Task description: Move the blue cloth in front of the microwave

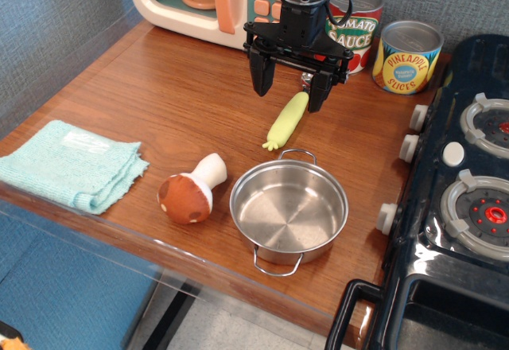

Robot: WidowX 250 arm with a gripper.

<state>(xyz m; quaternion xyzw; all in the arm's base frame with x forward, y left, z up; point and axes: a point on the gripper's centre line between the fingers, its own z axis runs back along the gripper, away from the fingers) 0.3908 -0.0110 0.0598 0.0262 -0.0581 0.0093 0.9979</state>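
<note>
Worktop (pixel 159 95): one wooden surface, front edge behind a clear panel.
Stove (pixel 461 207): one toy unit, dark, cut off at right; two burners show.
Microwave (pixel 199 0): one, top cropped, partly hidden by the arm.
Blue cloth (pixel 71 165): one, folded, at the worktop's left front edge, well apart from the microwave.
Pot (pixel 289 211): one, steel, empty.
Cans: two; "TOMATO SAUCE" (pixel 359 24), half hidden; "PINEAPPLE SLICES" (pixel 407 57).
Mushroom (pixel 191 191): one.
Utensil with a light green handle: one.
End effector (pixel 289 90): one, fingers spread, holding nothing, above the worktop.
</note>
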